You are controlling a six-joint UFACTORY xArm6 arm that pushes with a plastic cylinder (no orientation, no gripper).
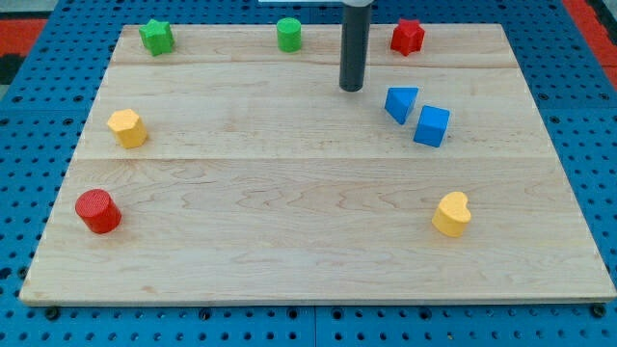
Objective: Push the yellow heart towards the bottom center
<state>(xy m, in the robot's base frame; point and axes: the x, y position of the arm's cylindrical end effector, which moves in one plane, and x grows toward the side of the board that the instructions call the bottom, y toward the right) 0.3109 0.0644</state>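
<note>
Separation is what matters at this moment: the yellow heart point(451, 214) lies well apart from my tip point(351, 89), at roughly the four to five o'clock direction from it, down by the view's lower right part of the surface point(289, 260). No gripper is fitted to this arm, so nothing is open, closed or clamped; only a straight dark rod is seen, and my tip is touching no block. Nearest to it are the blue triangular block point(401, 102) and the blue cube point(432, 126), placed at about three to four o'clock from my tip and partly along the line to the heart. The heart's lobes appear to be turned toward the view's upper right, though this is hard to confirm. For the heart to be driven toward six o'clock centre, it is judged that my tip must first be brought round to the heart's far side, at its two to three o'clock, with both blue blocks skirted on the way.
</note>
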